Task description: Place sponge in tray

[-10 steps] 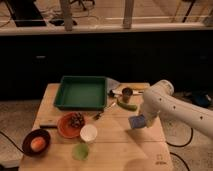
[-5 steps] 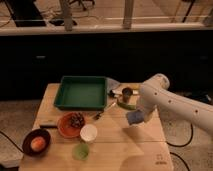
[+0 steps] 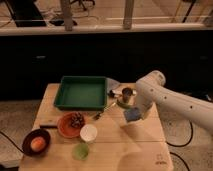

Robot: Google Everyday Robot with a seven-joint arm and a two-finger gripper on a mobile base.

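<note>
One sponge (image 3: pixel 133 116) is in play, a small blue-grey pad hanging at the tip of the white arm (image 3: pixel 167 97). It sits off the tray's right front corner, apart from the rim and clear of the tabletop (image 3: pixel 135 147), where a pale shadow lies under it. The gripper (image 3: pixel 135 112) sits right at the sponge, and the jaws look clamped on it, though the pad hides most of them.

The green tray (image 3: pixel 64 93) lies to the left of the gripper and farther back, its floor bare. A metal cup (image 3: pixel 127 95) stands just beside the tray's right wall, between the tray and the arm, and a small utensil (image 3: pixel 102 114) lies off the tray's front right corner. In front of the tray sit an orange plate (image 3: pixel 66 125) and a white cup (image 3: pixel 88 133).

The step in hand reads as the carry — sponge lifted, not yet over the tray. The next move calls for a sweep left and back, high enough to pass the metal cup and the raised rim. Then comes a lowering over the bare floor and a release.
</note>
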